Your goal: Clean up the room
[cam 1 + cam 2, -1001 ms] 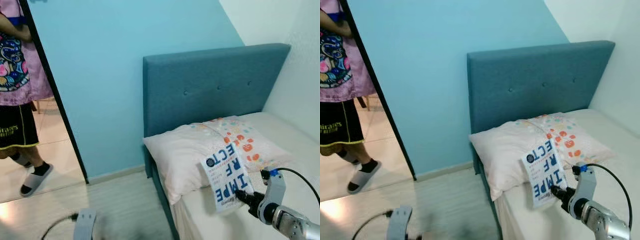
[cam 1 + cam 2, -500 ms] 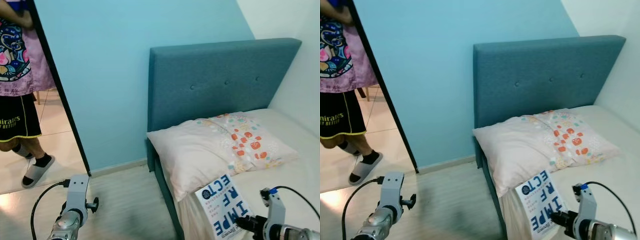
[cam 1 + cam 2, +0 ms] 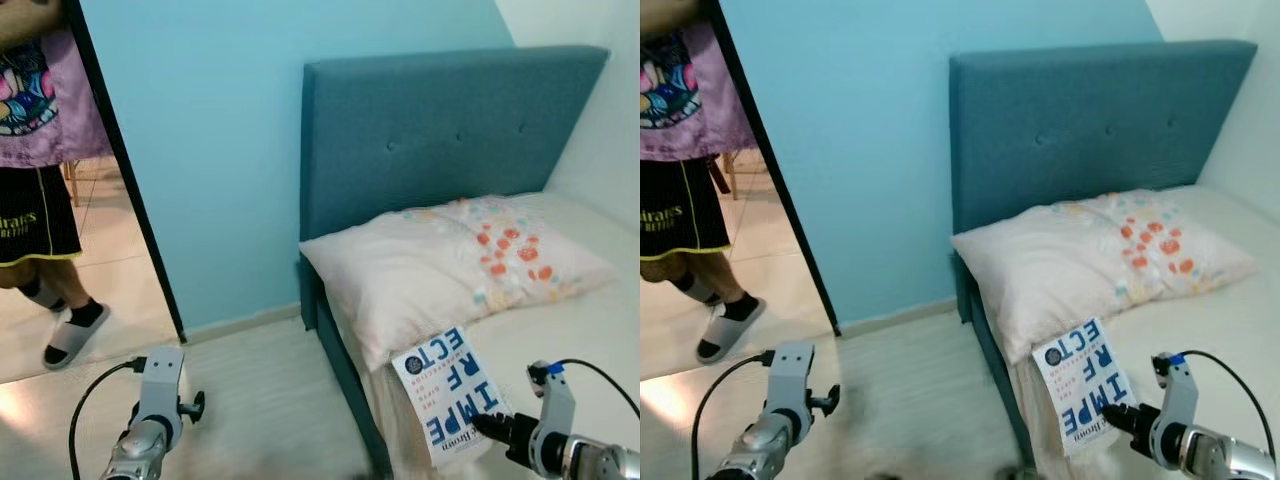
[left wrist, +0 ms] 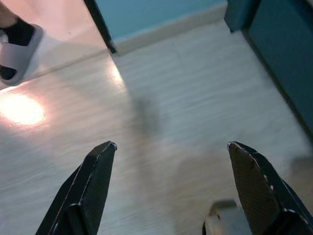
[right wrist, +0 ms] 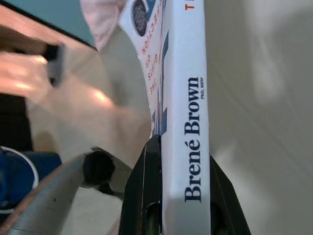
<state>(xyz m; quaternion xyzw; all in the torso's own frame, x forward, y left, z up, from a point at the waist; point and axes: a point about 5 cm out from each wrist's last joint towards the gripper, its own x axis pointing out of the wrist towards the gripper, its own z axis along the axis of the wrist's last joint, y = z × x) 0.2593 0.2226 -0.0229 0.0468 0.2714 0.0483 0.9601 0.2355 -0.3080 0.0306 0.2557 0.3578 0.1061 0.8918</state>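
Over the near edge of the bed (image 3: 600,340), just below the pillow (image 3: 450,275): right gripper (image 3: 483,427) clamped on the lower end of a white paperback book (image 3: 450,393), black fingers (image 5: 144,196) pressed against both covers with the spine between them. Cover tilted up toward the head camera, large blue letters reading upside down "IMPE", "RF", "ECT", smaller orange and dark lines too fine to read, a dark round seal at the far corner. On the spine, in the right wrist view, "Brené Brown" with small letters after it. Long axis running from the gripper up and away toward the pillow, far end nearly touching the pillow's front edge, near end in the fingers.

Low at the left, above pale wood-look floor (image 4: 161,127): left gripper (image 4: 171,171) spread wide, holding nothing, touching nothing.

Behind the pillow, a teal buttoned headboard (image 3: 440,140) against a light blue wall (image 3: 200,150). In the doorway at far left, a person (image 3: 45,150) in a purple printed top, black shorts and grey slides, shorts lettering only partly legible.
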